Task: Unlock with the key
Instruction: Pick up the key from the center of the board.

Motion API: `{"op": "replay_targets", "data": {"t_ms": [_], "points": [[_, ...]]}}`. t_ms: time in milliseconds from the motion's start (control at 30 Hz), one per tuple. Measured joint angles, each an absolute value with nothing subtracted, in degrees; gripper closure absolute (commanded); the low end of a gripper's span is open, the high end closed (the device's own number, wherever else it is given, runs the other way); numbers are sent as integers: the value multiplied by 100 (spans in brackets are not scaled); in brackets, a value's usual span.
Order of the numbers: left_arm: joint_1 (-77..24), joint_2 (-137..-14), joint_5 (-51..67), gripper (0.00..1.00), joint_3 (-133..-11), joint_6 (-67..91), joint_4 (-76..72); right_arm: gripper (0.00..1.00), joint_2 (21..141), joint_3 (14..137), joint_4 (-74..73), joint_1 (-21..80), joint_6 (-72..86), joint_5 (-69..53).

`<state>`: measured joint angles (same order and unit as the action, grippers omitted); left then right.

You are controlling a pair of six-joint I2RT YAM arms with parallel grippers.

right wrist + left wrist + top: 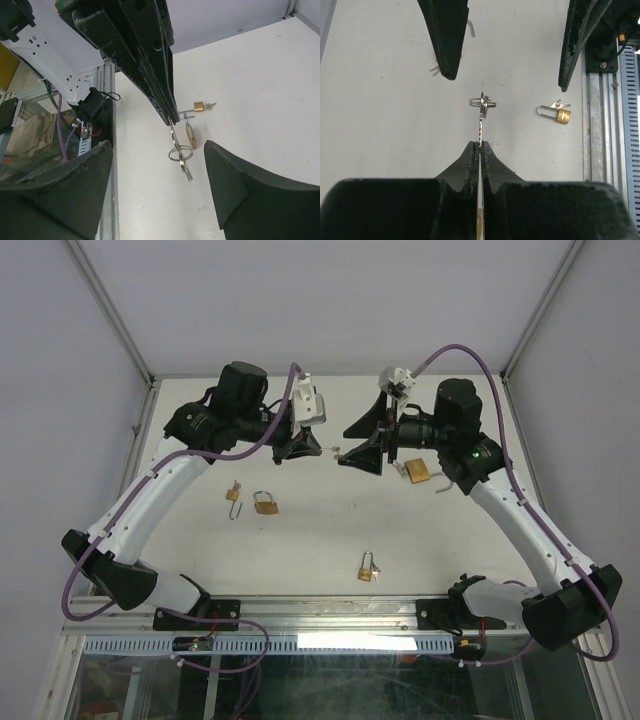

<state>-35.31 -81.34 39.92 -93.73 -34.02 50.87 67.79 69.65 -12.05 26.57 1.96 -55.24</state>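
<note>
- Gripping the key [480, 127] edge-on, the left gripper [480, 145] has both fingers pressed tight on it, with no gap between them.
- The toothed part of the key shows just beyond the fingertips, and the key ring [482, 102] hangs at its far end with some small keys on it.
- In the top view this key [335, 452] is held above the table [320, 535], between the two grippers, at 3 o'clock from the left gripper.
- The right gripper [350, 447] is spread wide and holds nothing. Its two fingers stand on either side of the key ring and do not touch it.
- Seen from the key, a brass padlock [266, 504] lies on the table at 8 o'clock, and a smaller padlock [233, 492] is just beside it.
- A third padlock [368, 570], with keys at its shackle, lies at 5 o'clock, near the front edge of the table.
- A fourth padlock [417, 472] lies at 4 o'clock, close under the right arm.
</note>
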Motion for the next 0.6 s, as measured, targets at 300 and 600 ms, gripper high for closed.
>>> {"op": "replay_targets", "data": {"t_ms": [300,600], "points": [[-3533,-8364,3747,100,-9769,-3693,6007,41,7378,6788,-189,2860,419,-5861],[-3533,-8412,3752,100,-9789,-3688,6202,52,7703,6777,8,3065,532,-5927]]}}
